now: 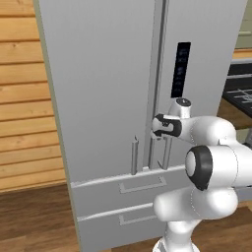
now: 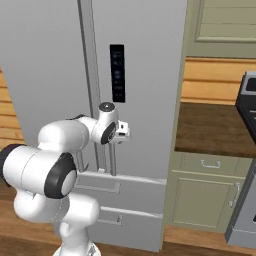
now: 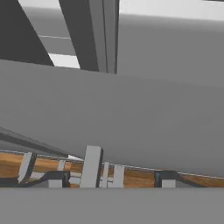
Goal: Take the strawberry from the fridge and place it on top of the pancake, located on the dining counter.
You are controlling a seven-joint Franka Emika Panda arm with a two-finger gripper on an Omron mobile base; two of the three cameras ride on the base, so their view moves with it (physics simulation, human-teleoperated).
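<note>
The fridge (image 1: 103, 88) (image 2: 50, 60) stands right in front of me with both doors and both lower drawers shut. My gripper (image 1: 164, 139) (image 2: 121, 134) is up against the right door, at the slim vertical handle (image 1: 168, 153) (image 2: 113, 159) beside the door seam. In the hand view the grey fridge door (image 3: 131, 118) is very close. My gripper (image 3: 109, 180) has its two tips well apart there, with a pale bar (image 3: 92, 166) rising between them. The strawberry is hidden, and the pancake and the dining counter are out of view.
A wooden plank wall (image 1: 24, 98) runs left of the fridge. To its right are a brown countertop (image 2: 215, 130) over sage-green cabinets (image 2: 210, 195) and a dark stove (image 2: 248, 100) (image 1: 241, 91). The left door's handle (image 1: 134, 155) hangs close by. Wood floor lies below.
</note>
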